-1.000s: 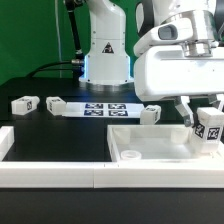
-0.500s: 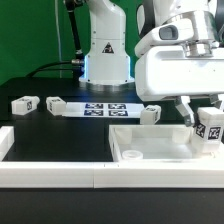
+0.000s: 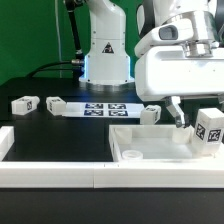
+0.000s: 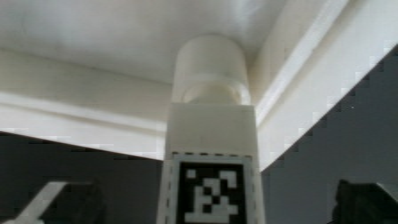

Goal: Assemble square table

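The robot's two-finger pincer (image 3: 197, 116) is hanging over the corner of the large white plastic square tray-like table top (image 3: 160, 147) at the exterior view's right, and its jaws are standing wide apart. A small white leg block carrying a black-and-white tag (image 3: 208, 128) is standing between them. The wrist view is showing dark gaps on both sides of it, so the pincer is gripping nothing. The leg block is pointing its rounded end into the angle where two raised rims are meeting, most likely because that corner is holding the socket meant for it. Whether it is fully seated I cannot tell, and in the exterior view it is leaning slightly.

Three spare leg blocks (image 3: 25, 103) (image 3: 55, 103) (image 3: 150, 113) are lying on the black table (image 3: 60, 128). Two are sitting at the end of the marker board (image 3: 105, 108) toward the exterior view's left, and one is sitting just behind the top's far rim. They are probably waiting for the other corners.
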`<state>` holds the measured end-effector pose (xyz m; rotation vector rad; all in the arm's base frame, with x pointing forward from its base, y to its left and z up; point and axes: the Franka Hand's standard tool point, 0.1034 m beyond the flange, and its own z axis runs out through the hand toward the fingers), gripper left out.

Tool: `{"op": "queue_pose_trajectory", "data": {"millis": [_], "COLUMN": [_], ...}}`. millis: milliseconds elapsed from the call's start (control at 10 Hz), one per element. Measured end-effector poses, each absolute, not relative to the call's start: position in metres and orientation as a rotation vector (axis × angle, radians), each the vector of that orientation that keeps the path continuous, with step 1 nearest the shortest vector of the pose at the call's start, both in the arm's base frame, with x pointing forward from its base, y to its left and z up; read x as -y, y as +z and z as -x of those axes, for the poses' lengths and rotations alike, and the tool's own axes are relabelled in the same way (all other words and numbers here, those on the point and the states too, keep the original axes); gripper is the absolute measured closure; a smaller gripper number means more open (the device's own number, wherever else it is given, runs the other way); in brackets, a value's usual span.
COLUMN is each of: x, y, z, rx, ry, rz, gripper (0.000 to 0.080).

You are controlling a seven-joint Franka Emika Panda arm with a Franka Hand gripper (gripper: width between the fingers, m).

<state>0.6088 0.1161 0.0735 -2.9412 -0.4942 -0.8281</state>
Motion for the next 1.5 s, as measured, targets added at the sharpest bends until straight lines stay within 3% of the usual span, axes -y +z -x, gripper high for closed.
{"op": "queue_pose_trajectory", "data": {"millis": [600,1300,1500], "x": [-0.113,-0.121,-0.112], "y": [0.083,0.084,0.081], "z": [-0.623,-0.622,-0.627], "rx": [0.490,0.481,0.460], "ry": [-0.722,0.073,0.162], "rz": [2.962,2.994,2.991], "gripper": [0.0150,0.0150,0.0150]}}
